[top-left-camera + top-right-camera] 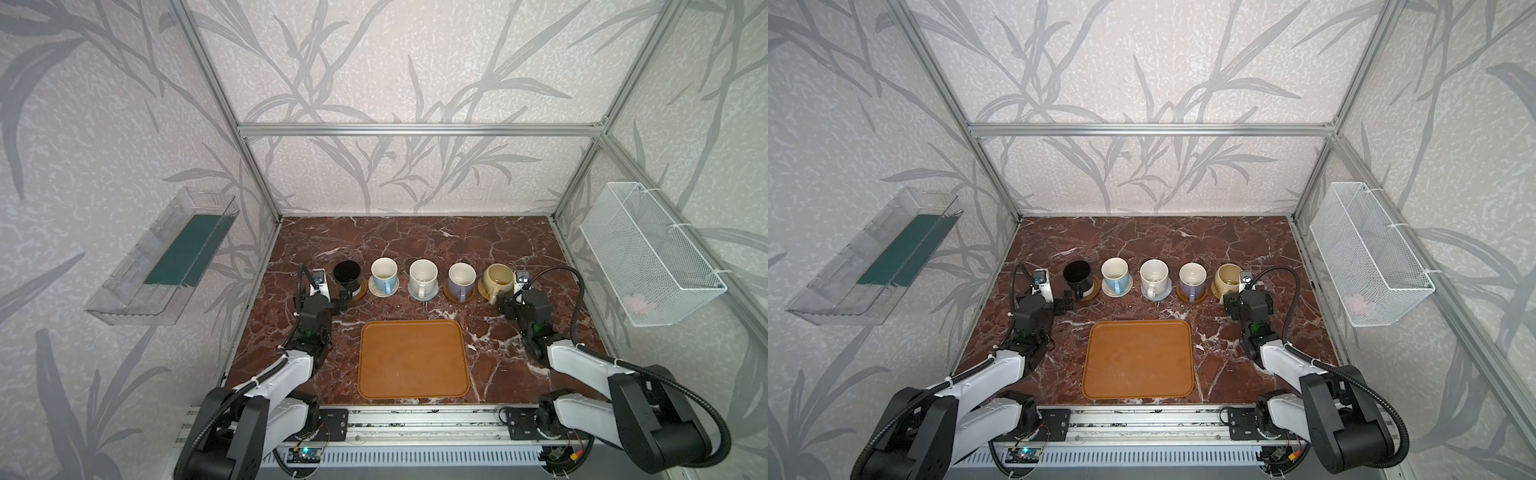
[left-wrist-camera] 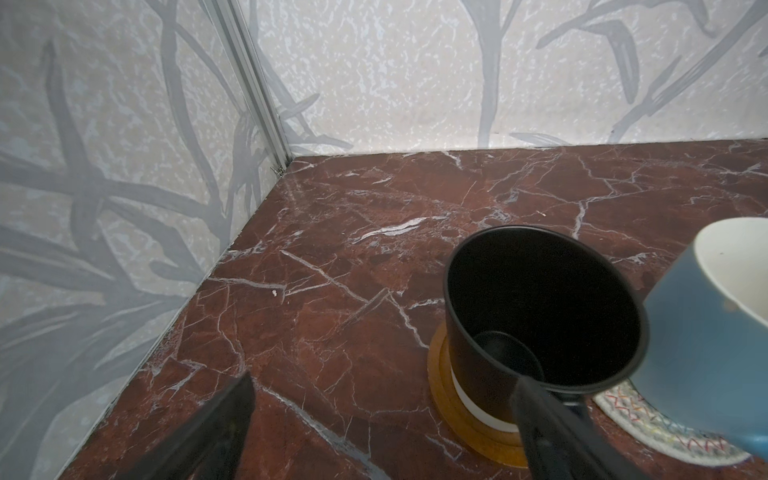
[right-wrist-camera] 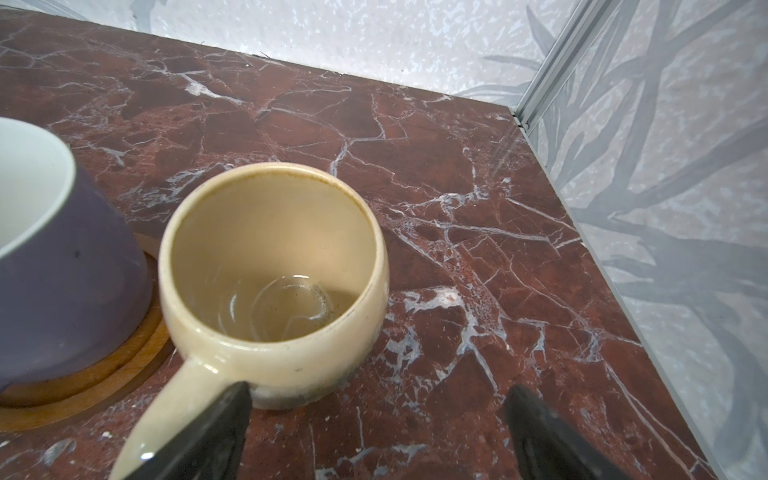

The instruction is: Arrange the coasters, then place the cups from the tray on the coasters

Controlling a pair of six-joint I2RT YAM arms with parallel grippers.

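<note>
Five cups stand in a row across the table in both top views: black, light blue, speckled white, lavender and beige-yellow. Coasters show under them: wooden, cream woven, blue-grey, wooden, and a tan rattan edge. The orange-brown tray lies bare in front. My left gripper is open, just left of the black cup. My right gripper is open beside the beige-yellow cup, one finger by its handle.
A clear plastic bin hangs on the left wall and a white wire basket on the right wall. Aluminium frame posts and walls close in the table's back and sides.
</note>
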